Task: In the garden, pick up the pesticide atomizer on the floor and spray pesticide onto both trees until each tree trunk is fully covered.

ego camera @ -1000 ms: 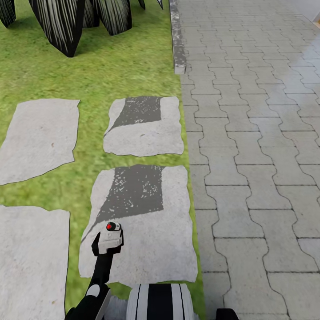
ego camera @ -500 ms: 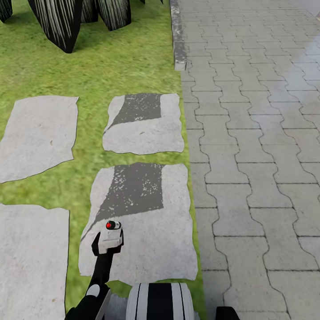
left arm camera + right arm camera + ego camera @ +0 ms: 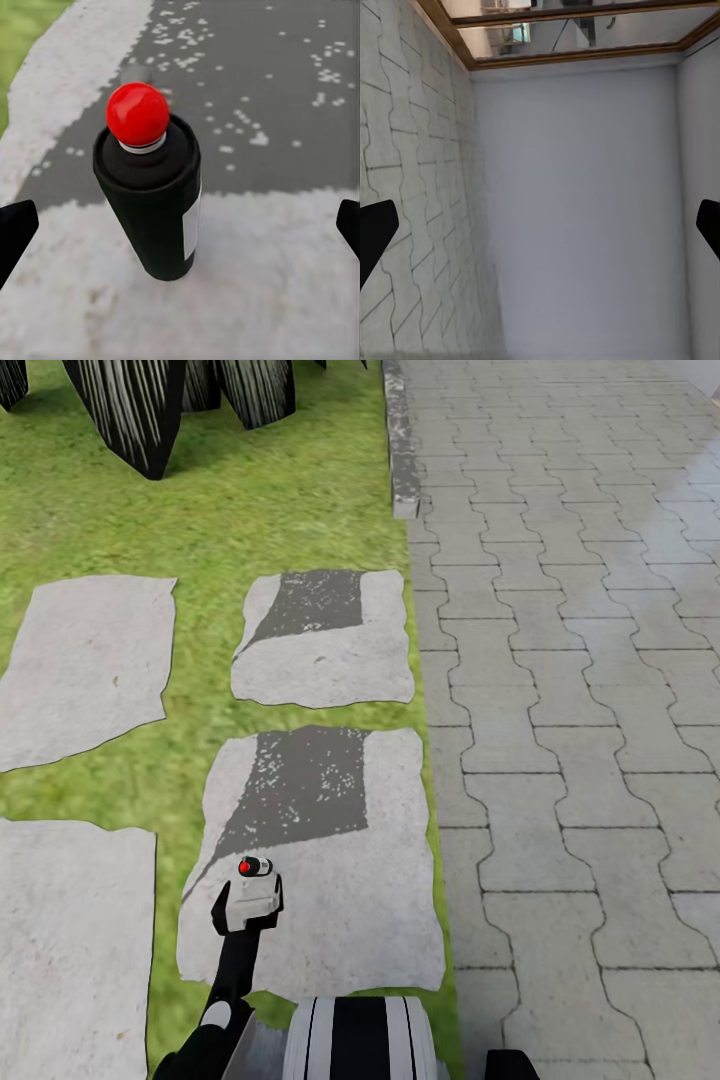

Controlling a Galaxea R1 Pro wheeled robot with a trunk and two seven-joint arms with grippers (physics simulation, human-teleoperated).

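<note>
The pesticide atomizer [image 3: 154, 191] is a black can with a round red top, standing upright on a grey stepping stone [image 3: 380, 920]. In the head view its red top [image 3: 246, 867] peeks out just beyond my left wrist [image 3: 250, 905]. My left gripper [image 3: 180, 232] is open, its black fingertips [image 3: 15, 229] wide apart on either side of the can and not touching it. My right gripper [image 3: 540, 232] is open with nothing in it, facing a white wall [image 3: 585, 225]. Both trees are out of view.
Lawn [image 3: 200, 520] with several flat stepping stones spreads to the left. A grey paved walkway [image 3: 580, 710] runs along the right behind a stone curb [image 3: 402, 460]. Dark striped palm-like plants [image 3: 135, 410] stand at the far left.
The head view shifted slightly early on. Since then my left wrist has crept a little to the right behind the atomizer, which has not moved.
</note>
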